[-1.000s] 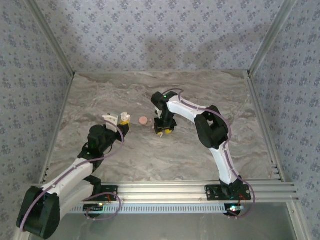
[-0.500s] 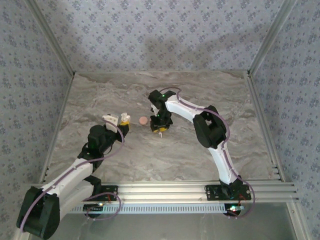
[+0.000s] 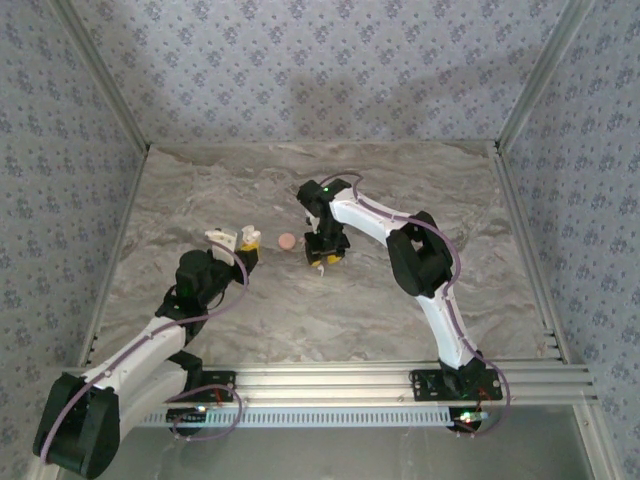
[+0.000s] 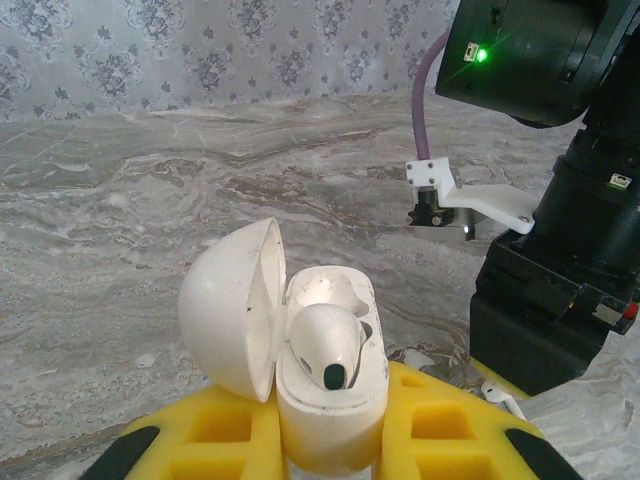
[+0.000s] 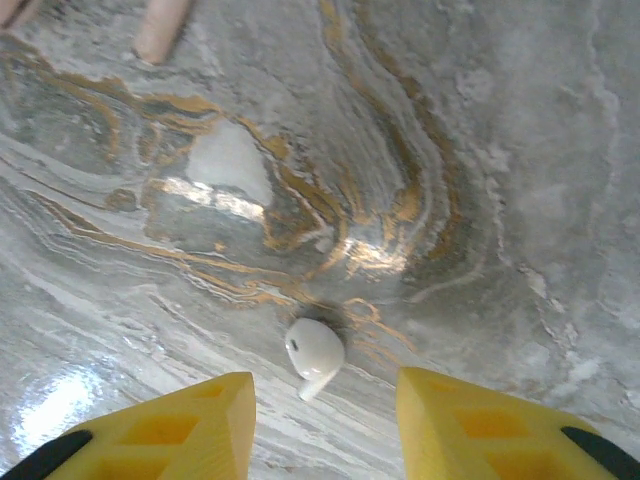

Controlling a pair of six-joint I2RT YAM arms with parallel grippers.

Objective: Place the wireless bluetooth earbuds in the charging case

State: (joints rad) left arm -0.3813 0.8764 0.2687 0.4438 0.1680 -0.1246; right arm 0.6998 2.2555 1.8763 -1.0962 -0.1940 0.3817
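My left gripper (image 3: 244,244) is shut on the white charging case (image 4: 330,400), held upright between its yellow pads. The lid (image 4: 228,312) stands open to the left. One white earbud (image 4: 325,345) sits in the case. The other earbud (image 5: 314,354) lies loose on the marble, stem toward me, between the yellow fingers (image 5: 170,430) of my open right gripper (image 3: 327,257), touching neither. In the left wrist view this loose earbud (image 4: 503,397) lies by the black right wrist (image 4: 560,290).
A small pink disc (image 3: 287,241) lies on the marble table (image 3: 400,190) between the two grippers and shows again at the top left of the right wrist view (image 5: 160,28). Metal frame rails (image 3: 130,130) and patterned walls border the table.
The right gripper shifted slightly left and then back, staying low over the loose earbud. The left arm and the case have not moved.
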